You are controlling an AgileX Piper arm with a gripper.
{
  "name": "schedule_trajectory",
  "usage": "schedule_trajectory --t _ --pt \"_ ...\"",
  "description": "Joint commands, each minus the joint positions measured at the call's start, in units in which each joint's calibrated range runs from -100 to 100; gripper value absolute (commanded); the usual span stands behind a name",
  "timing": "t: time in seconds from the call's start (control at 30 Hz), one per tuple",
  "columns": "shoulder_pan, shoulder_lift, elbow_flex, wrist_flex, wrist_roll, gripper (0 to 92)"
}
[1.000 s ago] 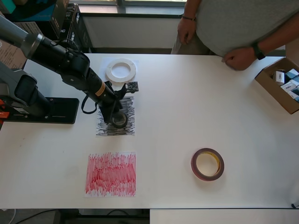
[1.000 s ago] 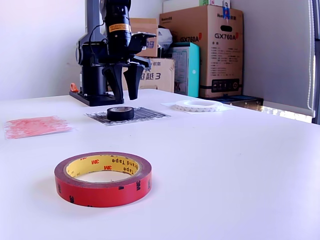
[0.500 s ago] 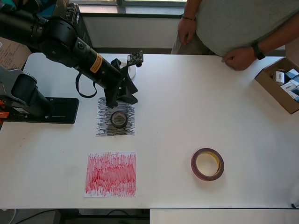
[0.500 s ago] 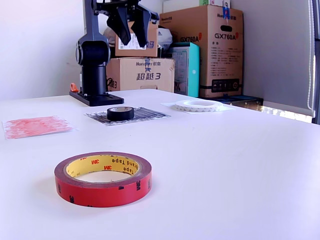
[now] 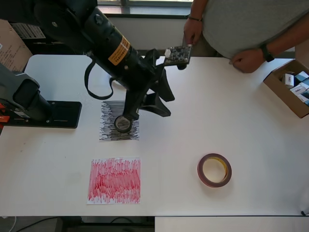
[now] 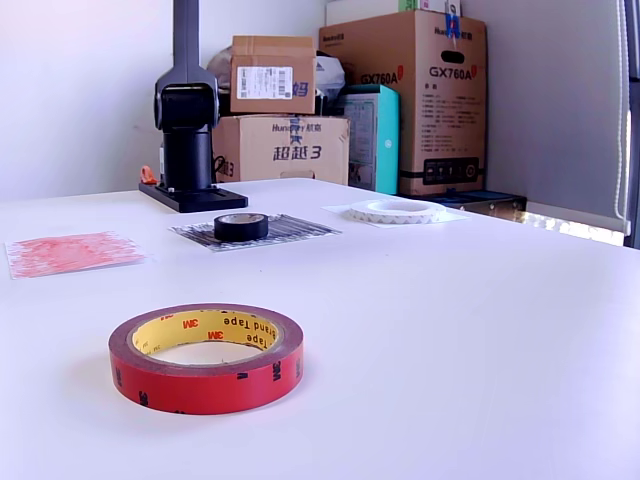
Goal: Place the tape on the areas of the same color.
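Observation:
A small black tape roll [image 5: 122, 124] [image 6: 241, 226] lies flat on the black scribbled area [image 5: 108, 130] [image 6: 290, 230]. Nothing sits on the red scribbled area [image 5: 115, 180] [image 6: 70, 250]. Away from both areas, the reddish-brown tape roll [image 5: 214, 170] [image 6: 207, 357] rests on bare table. The arm hides the whitish tape roll in the overhead view; in the exterior view that roll [image 6: 397, 210] lies behind the black area. My gripper [image 5: 147, 115] is raised high above the black roll, open and holding nothing. It is out of the exterior view.
The arm's base [image 5: 29, 99] [image 6: 188, 130] stands on a black plate [image 5: 63, 116] at the overhead view's left. A person [image 5: 241, 29] leans on the far edge. A cardboard box [image 5: 280, 92] of small items sits at the overhead view's right. Stacked cartons [image 6: 400, 90] stand behind the table.
The gripper rose from just over the black roll, open throughout, climbing out of the exterior view and shifting toward the overhead view's right. The black roll stays on the black area.

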Motion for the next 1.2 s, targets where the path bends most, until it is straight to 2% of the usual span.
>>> schedule_trajectory --t 0.0,0.23,0.43,0.6,1.17 --pt "-2.4 37.2 -35.3 4.5 -0.1 44.6" --pt "-3.1 45.1 -46.0 10.8 1.0 44.6" --pt "-3.5 49.2 -48.1 16.2 2.7 44.6" --pt "-3.2 51.4 -48.1 19.1 7.0 44.8" --pt "-2.4 55.8 -48.2 21.1 20.0 45.0"
